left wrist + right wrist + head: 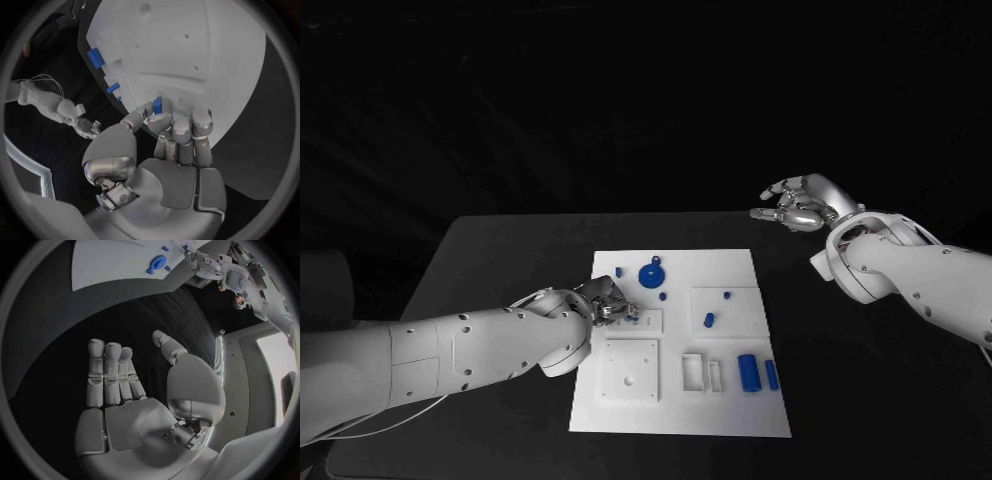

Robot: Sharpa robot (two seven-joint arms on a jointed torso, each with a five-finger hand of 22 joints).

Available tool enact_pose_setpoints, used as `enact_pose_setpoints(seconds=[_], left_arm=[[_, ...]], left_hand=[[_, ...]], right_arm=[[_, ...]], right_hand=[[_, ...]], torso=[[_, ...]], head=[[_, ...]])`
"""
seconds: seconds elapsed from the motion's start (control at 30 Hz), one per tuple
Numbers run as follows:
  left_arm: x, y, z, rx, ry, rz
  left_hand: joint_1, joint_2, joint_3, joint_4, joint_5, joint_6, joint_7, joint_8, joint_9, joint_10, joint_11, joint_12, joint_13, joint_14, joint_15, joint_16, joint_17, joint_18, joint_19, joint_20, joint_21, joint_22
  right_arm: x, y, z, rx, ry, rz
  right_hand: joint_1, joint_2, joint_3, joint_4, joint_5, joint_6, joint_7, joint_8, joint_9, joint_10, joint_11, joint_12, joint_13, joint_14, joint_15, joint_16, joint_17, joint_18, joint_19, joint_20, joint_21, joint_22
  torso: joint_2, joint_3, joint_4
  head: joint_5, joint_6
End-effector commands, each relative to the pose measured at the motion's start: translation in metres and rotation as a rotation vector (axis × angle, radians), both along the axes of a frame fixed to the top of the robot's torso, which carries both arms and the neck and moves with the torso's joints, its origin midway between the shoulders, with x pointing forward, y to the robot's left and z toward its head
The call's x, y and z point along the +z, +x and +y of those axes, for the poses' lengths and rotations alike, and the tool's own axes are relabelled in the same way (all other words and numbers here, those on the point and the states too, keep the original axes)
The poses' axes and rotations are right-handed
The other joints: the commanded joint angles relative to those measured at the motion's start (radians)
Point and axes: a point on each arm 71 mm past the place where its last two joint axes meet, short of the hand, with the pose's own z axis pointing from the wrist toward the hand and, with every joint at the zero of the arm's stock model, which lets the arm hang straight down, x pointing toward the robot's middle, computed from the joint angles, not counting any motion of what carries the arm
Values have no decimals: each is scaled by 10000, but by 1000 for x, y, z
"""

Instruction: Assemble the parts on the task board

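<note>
The white task board (733, 262) lies mid-table. My left hand (596, 298) hovers over its left part, and in the left wrist view its thumb and a finger pinch a small blue part (157, 105) just above the board (187, 45). A blue round disc part (651, 273) sits nearby, with a small peg (664, 296) beside it and another peg (708, 320) to the right. Two blue cylinders (759, 373) lie at the board's near right. My right hand (798, 205) is raised beyond the board's far right corner, fingers apart and holding nothing (119, 385).
White raised blocks with recesses (630, 369) and a slotted frame (701, 372) stand on the board's near half. Black table (502, 260) surrounds the board on all sides. My left forearm (459, 350) lies across the table's near left.
</note>
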Motion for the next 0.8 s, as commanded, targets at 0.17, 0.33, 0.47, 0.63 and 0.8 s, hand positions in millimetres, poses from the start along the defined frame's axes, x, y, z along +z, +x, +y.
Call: enact_pose_setpoints(seconds=[0.17,0.33,0.47,0.63,0.8], left_arm=[[-1,-1,-4,-168,76,-41],[-2,-1,-4,-254,130,83],[-3,-2,-4,-307,170,176],[-4,-2,-5,-434,292,264],[-4,-3,-5,-526,404,367]], left_hand=[[169,133,51,-35,32,2120,-924,60,757,-232,-280,-20,-15,859,-811,18,-17,578,-51,-862,44,75],[180,116,54,-45,29,2117,-924,65,749,-231,-280,-20,-16,860,-810,17,-19,580,-52,-863,46,74],[192,94,57,-53,26,2116,-924,71,740,-230,-279,-20,-16,860,-810,16,-22,581,-54,-863,47,72],[222,59,66,-67,25,2114,-924,81,724,-228,-279,-20,-16,863,-809,15,-26,583,-57,-862,49,70],[236,39,69,-71,22,2112,-924,86,716,-228,-278,-20,-17,864,-809,15,-28,584,-58,-862,50,68]], right_arm=[[0,0,2,142,-49,39],[0,0,1,133,-42,44],[0,0,1,131,-41,47],[0,0,2,141,-41,54],[0,0,1,134,-44,58]], right_hand=[[-33,71,-79,0,44,10,86,65,5,-72,-25,39,-22,48,-32,-46,11,744,-13,50,-44,11],[-38,72,-82,4,47,10,86,66,5,-74,-24,44,-29,49,-31,-48,13,744,-12,51,-48,12],[-41,74,-84,7,50,11,86,66,4,-75,-24,47,-34,49,-31,-50,15,744,-11,51,-50,13],[-44,75,-87,11,53,10,86,67,4,-77,-25,51,-40,50,-32,-51,17,744,-10,51,-52,15],[-44,75,-88,12,54,10,86,67,3,-78,-25,53,-43,51,-32,-52,18,744,-10,51,-53,15]], torso=[[0,-14,10],[4,-18,18],[-1,-17,17],[2,-14,9],[5,-10,4]], head=[[-21,-41],[-25,-47],[-24,-69],[-17,-78],[-21,-83]])
